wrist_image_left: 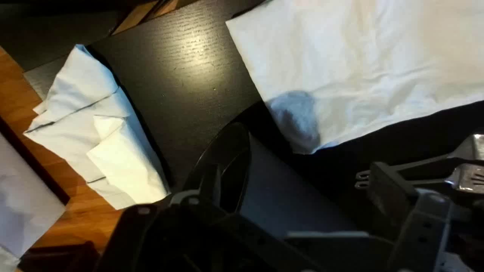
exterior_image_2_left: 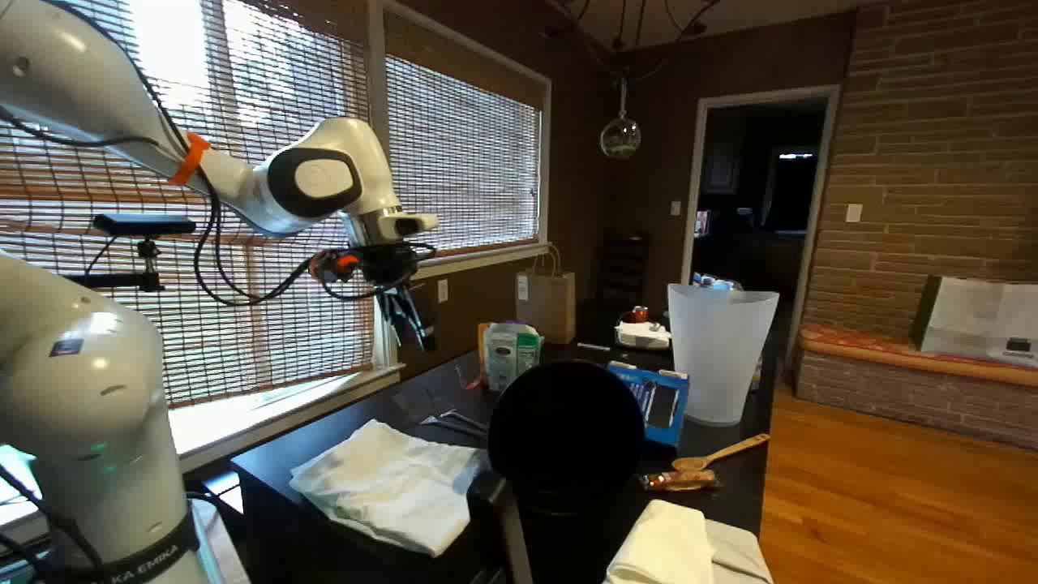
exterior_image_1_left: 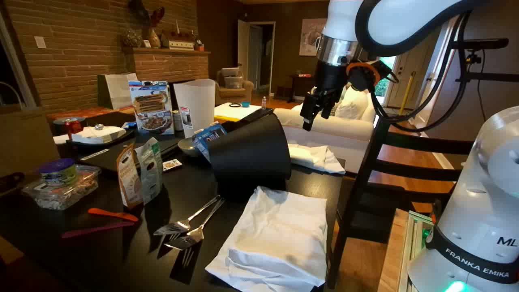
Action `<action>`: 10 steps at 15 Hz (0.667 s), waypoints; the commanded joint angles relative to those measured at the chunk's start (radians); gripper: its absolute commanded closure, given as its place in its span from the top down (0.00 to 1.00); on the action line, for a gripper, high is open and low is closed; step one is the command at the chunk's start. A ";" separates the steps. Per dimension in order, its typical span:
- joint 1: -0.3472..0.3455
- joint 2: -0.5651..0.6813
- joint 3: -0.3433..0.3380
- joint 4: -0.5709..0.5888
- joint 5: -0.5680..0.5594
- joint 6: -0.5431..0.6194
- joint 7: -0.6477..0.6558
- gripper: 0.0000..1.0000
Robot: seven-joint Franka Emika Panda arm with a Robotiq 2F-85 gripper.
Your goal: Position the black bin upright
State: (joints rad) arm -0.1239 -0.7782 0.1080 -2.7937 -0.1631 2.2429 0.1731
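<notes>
The black bin [exterior_image_1_left: 251,156] lies tipped on its side on the dark table. Its wide mouth faces the table edge by the chair. In an exterior view the mouth [exterior_image_2_left: 565,438] faces the camera and its inside is dark. My gripper [exterior_image_1_left: 317,118] is in the air above the bin, apart from it; it also shows in an exterior view [exterior_image_2_left: 415,328]. In the wrist view the gripper [wrist_image_left: 300,185] has its fingers wide apart and nothing between them, with the bin's side and rim [wrist_image_left: 276,189] below. The bin's base is hidden in the wrist view.
A white cloth [exterior_image_1_left: 279,235] lies beside the bin, and another cloth [exterior_image_2_left: 669,543] lies near its mouth. Metal spatulas [exterior_image_1_left: 190,227], pouches [exterior_image_1_left: 140,174], a blue box [exterior_image_2_left: 657,397] and a white container [exterior_image_2_left: 718,357] stand or lie around it. A chair [exterior_image_1_left: 365,170] stands at the edge.
</notes>
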 commanded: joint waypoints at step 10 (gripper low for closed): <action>-0.121 0.199 0.003 0.034 -0.060 0.243 0.149 1.00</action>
State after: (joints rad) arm -0.1762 -0.7009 0.1082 -2.7883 -0.1739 2.3506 0.2523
